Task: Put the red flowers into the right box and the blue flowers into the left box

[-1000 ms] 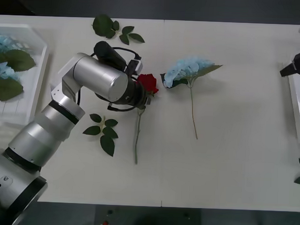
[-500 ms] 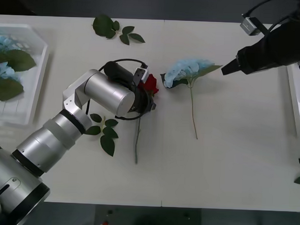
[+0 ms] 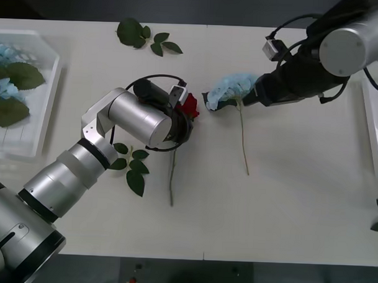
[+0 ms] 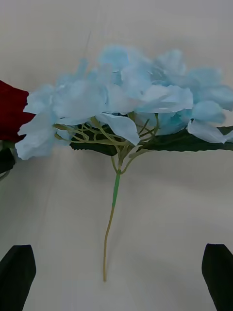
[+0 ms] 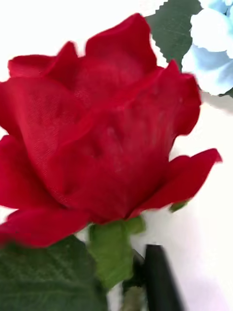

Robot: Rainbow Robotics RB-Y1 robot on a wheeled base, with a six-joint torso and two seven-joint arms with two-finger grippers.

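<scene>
Right gripper (image 3: pixel 256 96) has just swung in from the table's edge, fingers wide apart and empty, blue hydrangea (image 4: pixel 126 104) right ahead; looks like pickup's next. Left gripper (image 3: pixel 182 124) is closing on the red rose (image 5: pixel 97 141) stem.

Robot test lab, plain white table (image 3: pixel 286 207), sorting trays (image 3: pixel 44 105), dark floor

no text, label, brand or number can be read anywhere here
</scene>
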